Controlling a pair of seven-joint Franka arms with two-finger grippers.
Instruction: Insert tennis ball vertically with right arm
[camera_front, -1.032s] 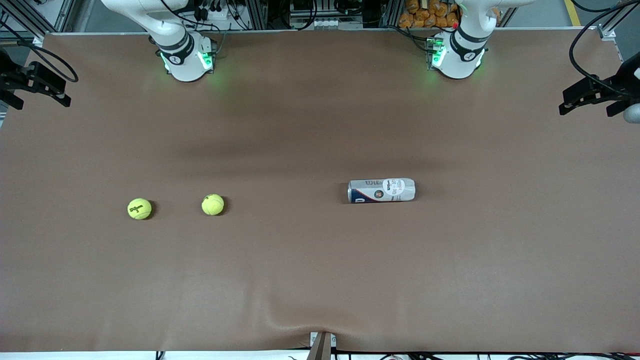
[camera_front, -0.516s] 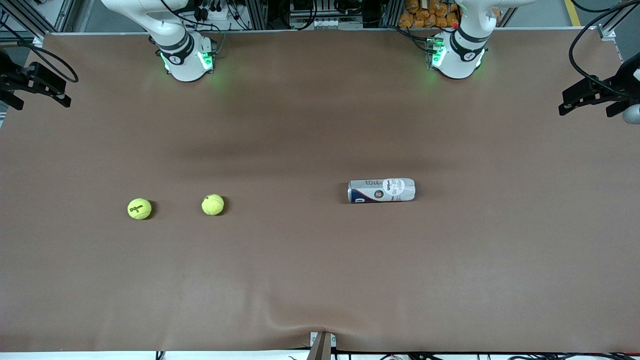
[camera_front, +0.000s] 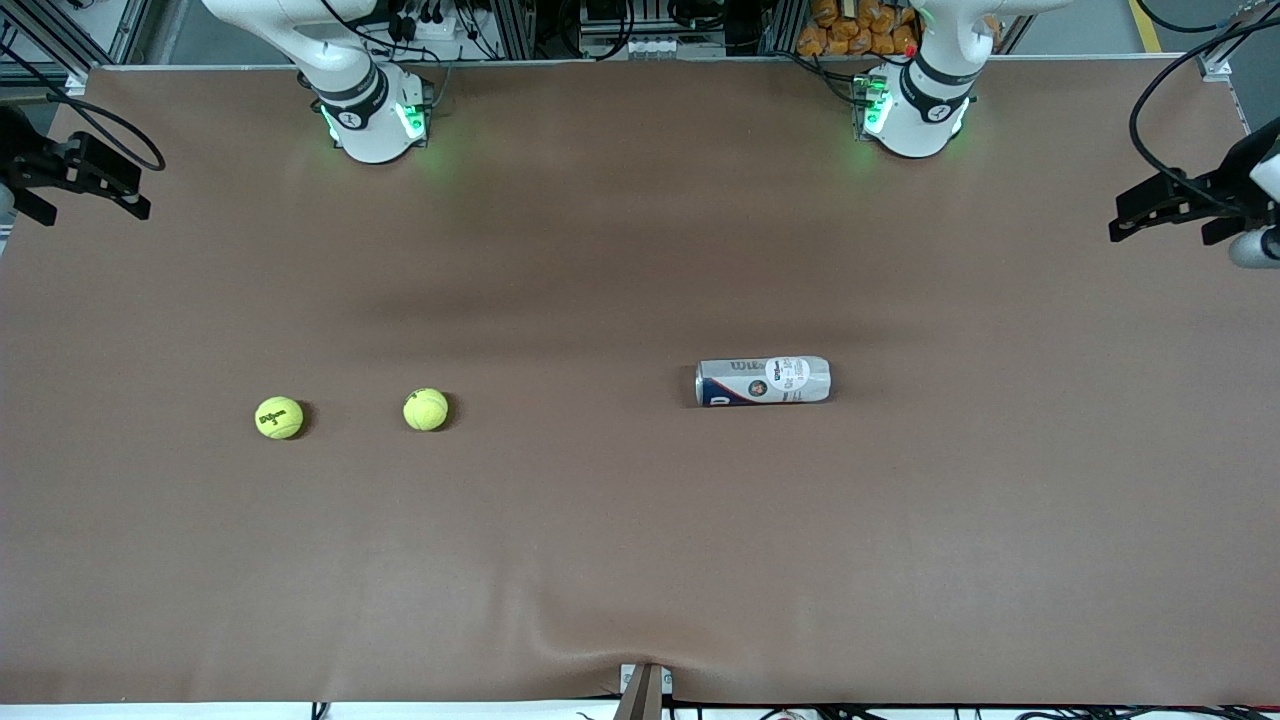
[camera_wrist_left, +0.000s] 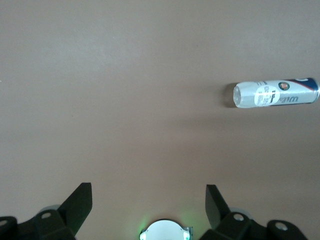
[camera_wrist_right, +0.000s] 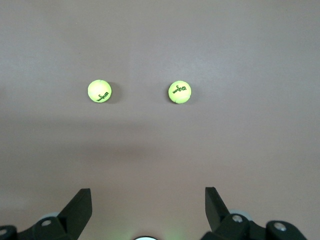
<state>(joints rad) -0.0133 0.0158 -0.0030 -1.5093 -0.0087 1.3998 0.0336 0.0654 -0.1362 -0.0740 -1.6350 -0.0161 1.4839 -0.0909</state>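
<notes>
Both arms are cut off at the top edge of the front view; the bases and lowest links show, the right arm (camera_front: 350, 90) at upper left of the frame and the left arm (camera_front: 925, 85) at upper right. Neither gripper appears there whole: dark hardware at the frame's two side edges is cropped and belongs to the grippers. The right gripper (camera_wrist_right: 148, 205) shows as two black fingertips along the bottom of the right wrist view, spread wide and holding nothing, high over bare table (camera_front: 640, 550). The left gripper (camera_wrist_left: 149, 202) shows the same way in the left wrist view, fingers wide apart and empty. Two tennis balls lie low in the frame's left half: one ball (camera_front: 279, 417) toward the right arm's end, the second ball (camera_front: 426, 409) beside it toward the table's middle, well apart from each other. The can (camera_front: 763, 380) lies on its side right of center, well apart from both balls. Its label print is too small to read fully. Which end of it is open cannot be told.
</notes>
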